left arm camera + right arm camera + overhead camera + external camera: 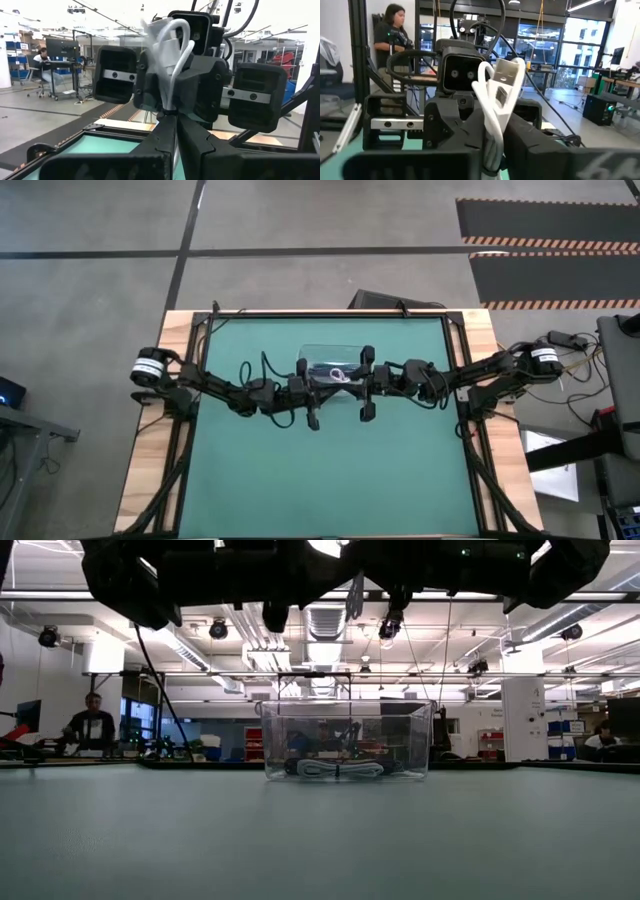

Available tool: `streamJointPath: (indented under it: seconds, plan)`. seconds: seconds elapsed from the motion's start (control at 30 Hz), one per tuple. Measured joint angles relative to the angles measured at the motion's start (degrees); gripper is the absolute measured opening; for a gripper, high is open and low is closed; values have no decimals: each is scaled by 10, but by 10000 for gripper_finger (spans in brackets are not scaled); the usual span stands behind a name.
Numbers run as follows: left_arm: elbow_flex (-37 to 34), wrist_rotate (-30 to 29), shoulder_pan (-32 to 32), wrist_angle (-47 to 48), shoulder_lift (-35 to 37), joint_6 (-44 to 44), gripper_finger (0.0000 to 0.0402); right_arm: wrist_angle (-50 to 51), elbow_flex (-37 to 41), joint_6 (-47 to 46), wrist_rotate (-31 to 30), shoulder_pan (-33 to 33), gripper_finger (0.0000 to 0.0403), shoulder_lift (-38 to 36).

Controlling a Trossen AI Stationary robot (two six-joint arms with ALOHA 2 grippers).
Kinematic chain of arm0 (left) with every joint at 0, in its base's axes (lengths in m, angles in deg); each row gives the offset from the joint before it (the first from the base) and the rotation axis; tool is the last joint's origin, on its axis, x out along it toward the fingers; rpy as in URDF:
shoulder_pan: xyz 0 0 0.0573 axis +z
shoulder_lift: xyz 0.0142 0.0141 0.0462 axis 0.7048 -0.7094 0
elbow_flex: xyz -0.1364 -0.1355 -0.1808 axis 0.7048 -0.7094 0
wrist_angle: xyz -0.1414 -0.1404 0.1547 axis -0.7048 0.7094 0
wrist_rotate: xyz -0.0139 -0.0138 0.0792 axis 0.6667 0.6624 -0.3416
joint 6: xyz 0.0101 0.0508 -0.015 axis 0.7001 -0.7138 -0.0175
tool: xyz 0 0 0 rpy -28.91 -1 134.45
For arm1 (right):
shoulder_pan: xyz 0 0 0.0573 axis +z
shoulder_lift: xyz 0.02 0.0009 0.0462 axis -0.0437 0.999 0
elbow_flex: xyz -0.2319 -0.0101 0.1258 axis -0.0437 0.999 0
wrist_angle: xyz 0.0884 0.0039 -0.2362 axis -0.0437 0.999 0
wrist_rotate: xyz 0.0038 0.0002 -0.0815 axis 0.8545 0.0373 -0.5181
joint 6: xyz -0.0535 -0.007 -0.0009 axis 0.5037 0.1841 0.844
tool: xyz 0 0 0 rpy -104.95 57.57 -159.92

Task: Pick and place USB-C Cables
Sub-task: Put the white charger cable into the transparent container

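Note:
A white USB-C cable bundle [338,373] hangs in the air between my two grippers, over a clear plastic box [330,351] on the green mat. My left gripper [325,380] comes from the table's left and my right gripper [352,376] from the right; they face each other, and both are shut on the bundle. The low view shows the box [275,740] standing on the mat, with a teal-grey bundle [335,769] and darker cables lying on its floor. Both grippers are high above the box. My left gripper [171,120] pinches the white bundle's lower end [170,102] between its two fingers, level, from the table's left. The looped strands [172,35] stick out past the fingertips, lifted clear. My right gripper [492,155] pinches the bundle's strands [495,132] between its fingers, level, from the table's right. The plug end [509,75] stands out beyond the fingertips, clear of the table.
The clear box sits near the mat's far edge at its middle. The green mat [330,470] spreads out toward the near edge, framed by black rails and wooden borders. People sit at desks in the room beyond [92,725].

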Motion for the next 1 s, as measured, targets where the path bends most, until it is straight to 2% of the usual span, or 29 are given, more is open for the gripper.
streamJointPath:
  seconds: [0.07, 0.37, 0.47, 0.77, 0.9, 1.0]
  plan:
    - [-1, -1, 0, 0, 0, 0, 0, 4, 0, 10, 0, 0, 26, 0]
    - [-5, 1, 0, 0, 0, 15, 9, 9, 0, 8, 0, 0, 26, 0]
    - [-6, 3, 0, 1, 2, 15, 36, 10, 0, 11, 0, 0, 25, 0]
    - [-12, 5, 0, 11, 21, 11, 152, 25, 0, 9, 1, 0, 24, -4]
    - [-26, 1, 0, 20, 41, 9, 174, 87, -10, 10, 0, 0, 24, -21]
    - [-41, -1, 0, 20, 60, 9, 177, 170, -35, 11, 0, 0, 24, -39]
